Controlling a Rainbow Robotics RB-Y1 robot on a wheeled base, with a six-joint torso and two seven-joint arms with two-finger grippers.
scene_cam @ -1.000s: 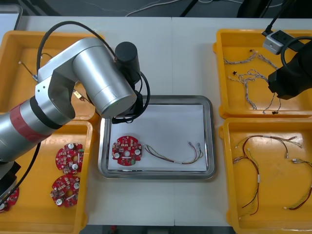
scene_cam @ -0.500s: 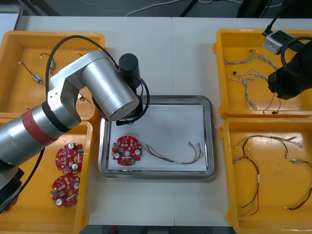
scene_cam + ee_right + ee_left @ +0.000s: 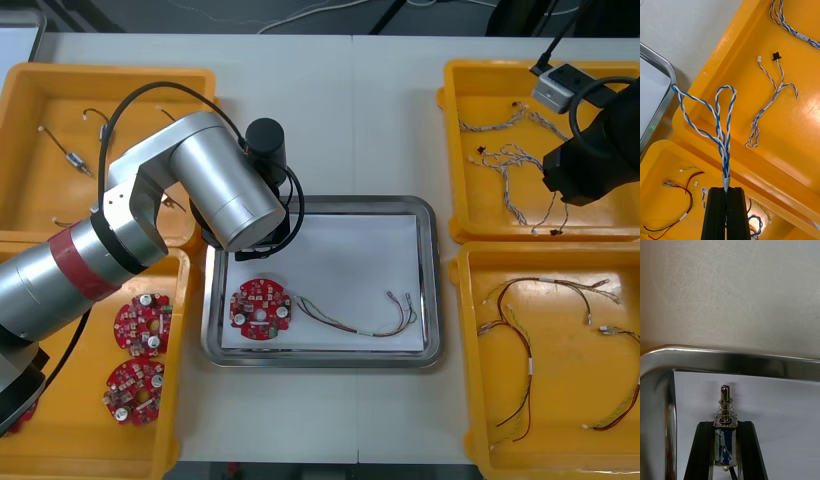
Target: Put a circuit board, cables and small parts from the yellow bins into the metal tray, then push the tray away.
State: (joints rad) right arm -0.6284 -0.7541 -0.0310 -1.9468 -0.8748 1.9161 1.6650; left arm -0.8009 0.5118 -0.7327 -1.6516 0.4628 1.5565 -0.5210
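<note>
Left gripper (image 3: pixel 726 427) sat over the far left corner of the metal tray (image 3: pixel 733 362), fingers (image 3: pixel 703 450) clamped on a small metal part (image 3: pixel 726 405) (spring and pin sticking out past the tips). Part's long axis ran in line with the fingers, pin end aimed at the tray's far rim. It hung over the white floor just inside that rim, bare tabletop (image 3: pixel 730 288) beyond. Judged: a release here should land it in the tray, no reach needed, so this arm was the nearer one. Right gripper (image 3: pixel 726 191) was over the far right yellow bin (image 3: pixel 763 56), fingers pinched shut on a twisted blue and white cable (image 3: pixel 720 123), loops fanning out ahead of the tips toward the bin wall. The tray lay to this arm's left, past that wall, well apart. Circuit board (image 3: pixel 261 309) and red and yellow cable (image 3: pixel 360 320) already lay in the tray.
</note>
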